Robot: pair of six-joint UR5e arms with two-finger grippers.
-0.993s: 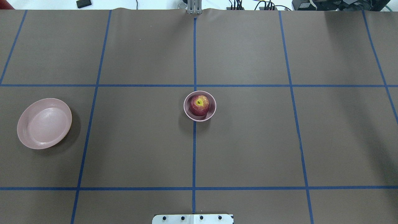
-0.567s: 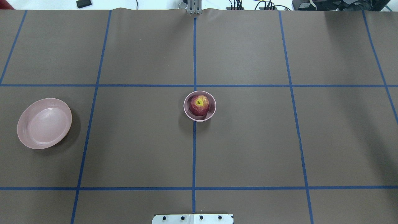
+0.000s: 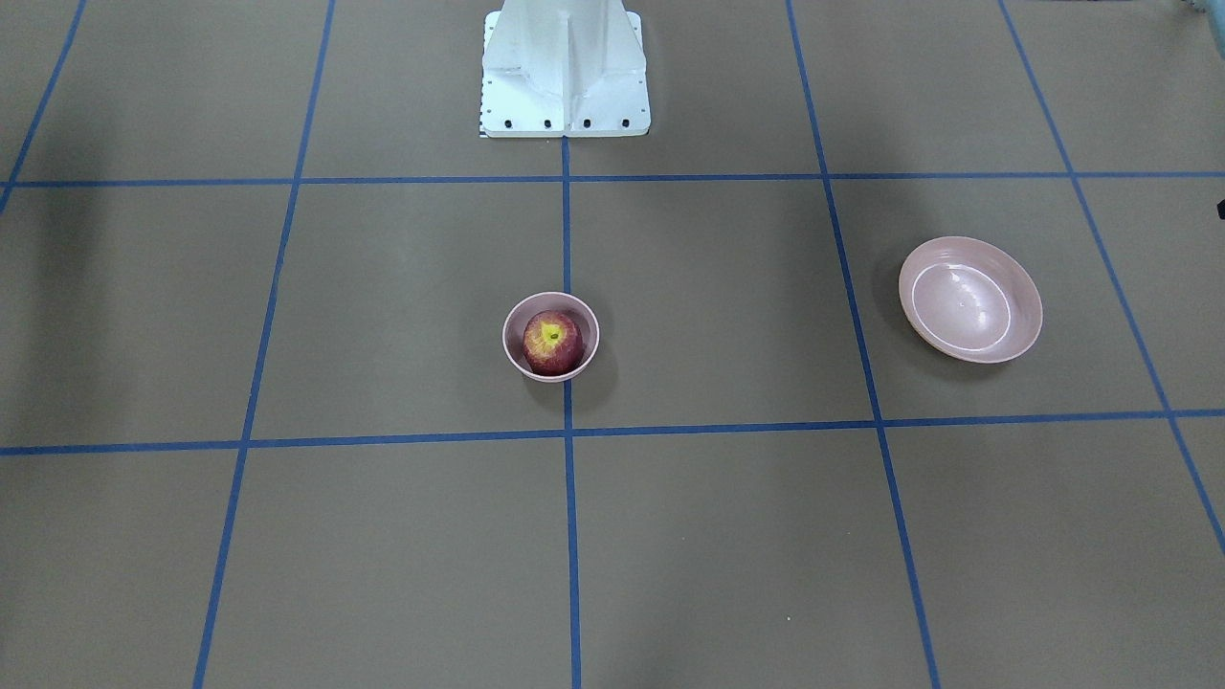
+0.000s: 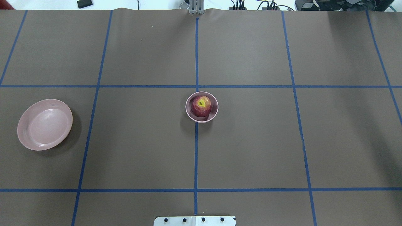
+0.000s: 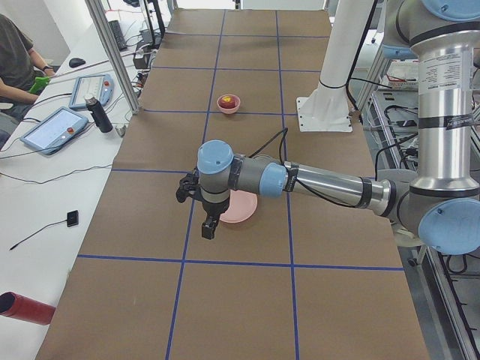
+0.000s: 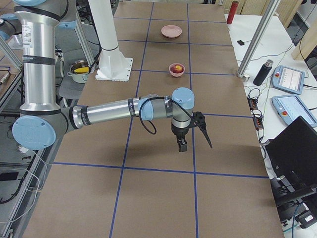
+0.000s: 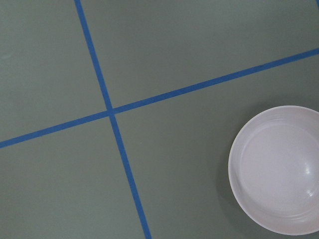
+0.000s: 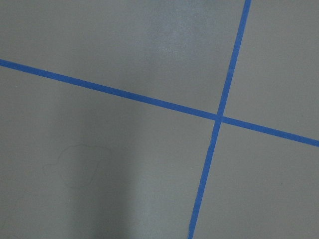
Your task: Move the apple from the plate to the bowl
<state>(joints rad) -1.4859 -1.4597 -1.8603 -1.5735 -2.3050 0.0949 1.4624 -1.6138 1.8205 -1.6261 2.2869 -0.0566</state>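
**Left:** The plate (image 4: pixel 45 124) sits at the far left of the surface (image 4: pixel 251 141) and is empty. My left gripper (image 5: pixel 196 210) hangs above the surface just beside the plate, which shows bare in the lower right of my left wrist view. I see nothing in this gripper. Only a side view shows it, so I cannot tell how far apart its jaws stand.

**Centre:** The bowl (image 4: pixel 214 110) stands on the middle blue tape line (image 4: pixel 196 157), well apart from the plate. The apple (image 4: pixel 201 106) rests inside it, stem end up with the yellow-green patch showing, and nearly fills the bowl.

**Right:** My right gripper (image 6: pixel 179 140) hangs above bare surface, well apart from both dishes. Its wrist view shows only a crossing of tape lines. I see nothing held, and again I cannot tell how wide it stands.

**Change over the last second:** I find none in the overhead view. Plate, bowl and apple lie exactly as they did, and no arm enters that view.

**Judgement:** With the apple settled in the bowl and the plate empty, the transfer reads as complete. No further handling appears called for.
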